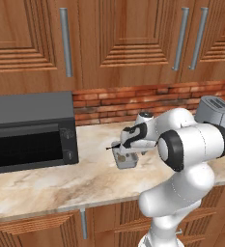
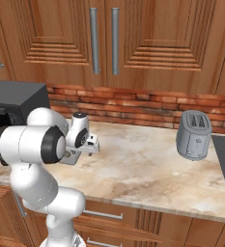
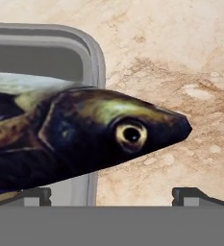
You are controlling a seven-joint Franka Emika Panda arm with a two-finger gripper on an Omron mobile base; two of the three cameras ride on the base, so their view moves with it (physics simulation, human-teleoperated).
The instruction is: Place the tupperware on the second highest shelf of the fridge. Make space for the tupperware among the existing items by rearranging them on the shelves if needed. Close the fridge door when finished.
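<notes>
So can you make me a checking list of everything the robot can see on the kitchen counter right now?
Surface: marble counter, beige with brown veins.
Job's things: tupperware, a small grey box standing on the counter under the hand; the hand view shows a dark fish in it, head poking past the rim.
Clutter: black microwave at the left, grey toaster at the right.
Grippers: gripper open, right above the tupperware, holding nothing.
Cables: nothing seen.
Surroundings: red brick wall behind the counter, wooden cabinets with silver handles above, wooden drawers below.
</notes>
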